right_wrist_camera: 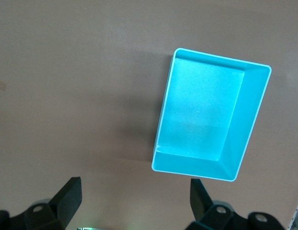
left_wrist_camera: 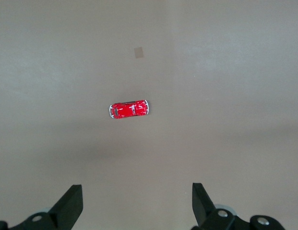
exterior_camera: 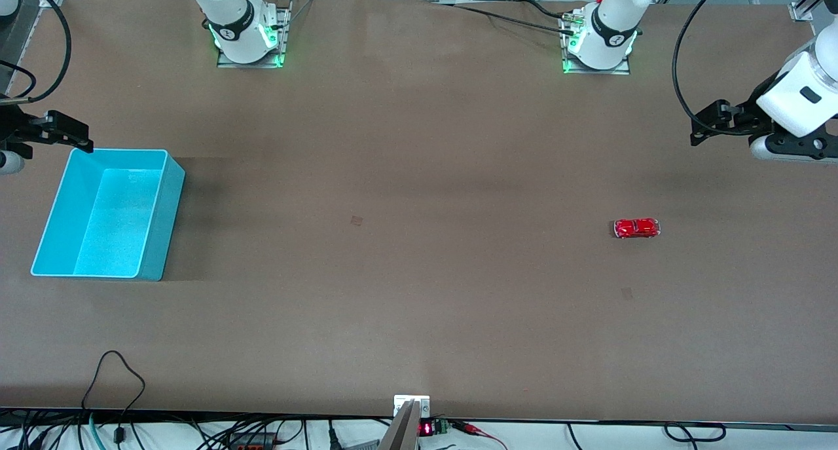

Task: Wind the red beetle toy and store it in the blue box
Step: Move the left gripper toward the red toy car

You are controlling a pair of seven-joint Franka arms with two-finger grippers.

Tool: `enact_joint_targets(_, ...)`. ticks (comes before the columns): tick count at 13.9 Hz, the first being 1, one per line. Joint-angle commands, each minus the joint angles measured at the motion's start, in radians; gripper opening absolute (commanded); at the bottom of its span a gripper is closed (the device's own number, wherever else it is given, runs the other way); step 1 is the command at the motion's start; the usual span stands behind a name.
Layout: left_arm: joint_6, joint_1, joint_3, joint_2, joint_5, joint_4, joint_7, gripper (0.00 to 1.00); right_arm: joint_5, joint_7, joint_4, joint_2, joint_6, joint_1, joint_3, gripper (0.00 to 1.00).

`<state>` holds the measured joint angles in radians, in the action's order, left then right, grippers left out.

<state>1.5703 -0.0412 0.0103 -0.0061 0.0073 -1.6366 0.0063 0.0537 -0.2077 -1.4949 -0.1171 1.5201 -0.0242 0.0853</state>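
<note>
- Toward the left arm's end of the table, the red beetle toy [exterior_camera: 636, 228] sits alone on the bare brown surface, untouched; by the look of it, winding and storing are both still to do.
- Well apart, at the right arm's end, the blue box [exterior_camera: 171, 194] stands empty.
- Left gripper [left_wrist_camera: 134, 203] hangs raised above the table near the toy, jaws spread wide and holding nothing.
- Right gripper [right_wrist_camera: 132, 201] hangs beside the box, jaws likewise wide.
- Only the front view shows toy and box together; each wrist view shows just one.

Tiny glossy red beetle toy car [exterior_camera: 636, 228] [left_wrist_camera: 129, 109], silvery ends: upright on wheels on brown table, toward left arm's end, untouched. Light blue rectangular plastic box [exterior_camera: 105, 213] [right_wrist_camera: 211, 115], paler rim: upright, open, empty, right arm's end, well apart from toy.
</note>
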Motion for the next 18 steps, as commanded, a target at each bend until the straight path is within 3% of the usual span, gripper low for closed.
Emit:
enact_joint_targets(1,-0.019,-0.008,0.002,-0.008,0.023,0.014,-0.014,1.00,-0.028,-0.010,-0.005,0.007,-0.001,0.018,-0.010,1.00)
enact_joint_targets(6,-0.045,-0.006,0.000,0.000,0.022,0.024,-0.012,1.00,0.017,-0.015,-0.005,0.007,-0.006,0.012,-0.012,1.00)
enact_joint_targets(14,-0.410,-0.017,0.002,0.035,0.013,0.032,-0.003,1.00,0.002,-0.015,-0.004,-0.007,-0.005,0.021,-0.009,1.00)
enact_joint_targets(18,-0.432,-0.014,0.022,0.034,0.014,-0.005,0.070,1.00,0.000,-0.015,-0.002,-0.012,0.005,0.021,-0.009,1.00)
